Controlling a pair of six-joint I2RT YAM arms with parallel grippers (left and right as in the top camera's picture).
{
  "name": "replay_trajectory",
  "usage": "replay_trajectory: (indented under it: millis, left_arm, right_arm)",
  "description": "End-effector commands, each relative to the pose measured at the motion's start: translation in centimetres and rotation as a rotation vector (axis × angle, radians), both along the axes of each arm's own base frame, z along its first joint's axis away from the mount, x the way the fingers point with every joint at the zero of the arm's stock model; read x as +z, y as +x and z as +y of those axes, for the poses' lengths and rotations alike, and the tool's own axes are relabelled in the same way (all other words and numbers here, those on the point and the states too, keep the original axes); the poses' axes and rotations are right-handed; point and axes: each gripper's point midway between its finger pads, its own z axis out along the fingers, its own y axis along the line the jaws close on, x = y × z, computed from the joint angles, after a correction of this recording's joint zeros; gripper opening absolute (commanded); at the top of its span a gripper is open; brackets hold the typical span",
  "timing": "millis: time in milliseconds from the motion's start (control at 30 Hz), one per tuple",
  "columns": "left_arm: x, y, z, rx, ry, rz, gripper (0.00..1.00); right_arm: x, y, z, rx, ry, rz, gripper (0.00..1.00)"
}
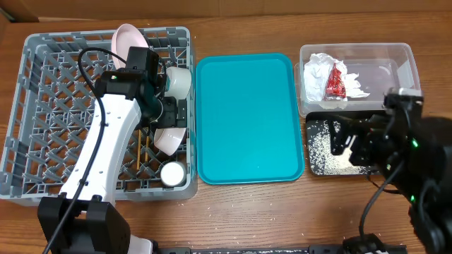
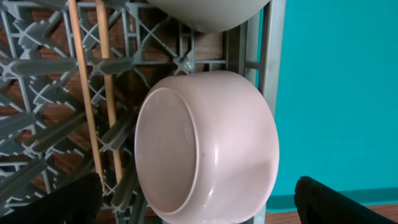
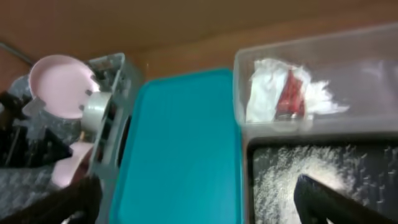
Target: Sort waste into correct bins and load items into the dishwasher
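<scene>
Bowl (image 2: pixel 211 149) pale pink, glossy — tipped on side in grey rack (image 2: pixel 185 62)

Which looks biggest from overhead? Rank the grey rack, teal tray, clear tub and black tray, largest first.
1. grey rack
2. teal tray
3. clear tub and black tray: these two look about alike, and the black tray is partly hidden, so I won't rank one over the other.

Overhead, light is even and soft, shadows faint, detail sharp. The left wrist view is crisp, with mild sheen on the bowl (image 2: pixel 211 149) toward 4 o'clock. The right wrist view is blurred throughout.
</scene>
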Motion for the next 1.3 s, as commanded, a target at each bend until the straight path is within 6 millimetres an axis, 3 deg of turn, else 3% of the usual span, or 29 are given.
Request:
replay_trajectory:
  millis: [0, 200, 333, 500, 633, 1267]
  left_arm:
    - [-0.4, 0.0, -0.3, 0.008, -0.012, 0.013, 1.00]
    - [-0.4, 0.0, -0.3, 0.008, -0.012, 0.013, 1.00]
    - [-0.4, 0.0, -0.3, 0.008, -0.012, 0.013, 1.00]
    - [-0.4, 0.0, -0.3, 0.008, -0.012, 0.013, 1.00]
    - [-0.4, 0.0, -0.3, 0.008, -0.012, 0.013, 1.00]
    - [-0.4, 0.0, -0.3, 0.008, -0.012, 0.013, 1.00]
  right_arm:
    - [-0.7, 0.5, -1.6, 0.010, -0.141, -0.137, 1.00]
    - [-2.9, 1.8, -2.2, -0.030, -0.114, -0.354, 1.00]
    - [-5.7, 1.6, -0.9, 0.067, -0.150, -0.491, 1.00]
    - [-9.7, 1.0, -0.8, 0.063, -0.144, -0.601, 1.00]
    - [-11.6, 0.5, -0.9, 0.059, -0.141, -0.640, 1.00]
    - [-13.1, -0.5, -1.1, 0.047, -0.132, -0.747, 1.00]
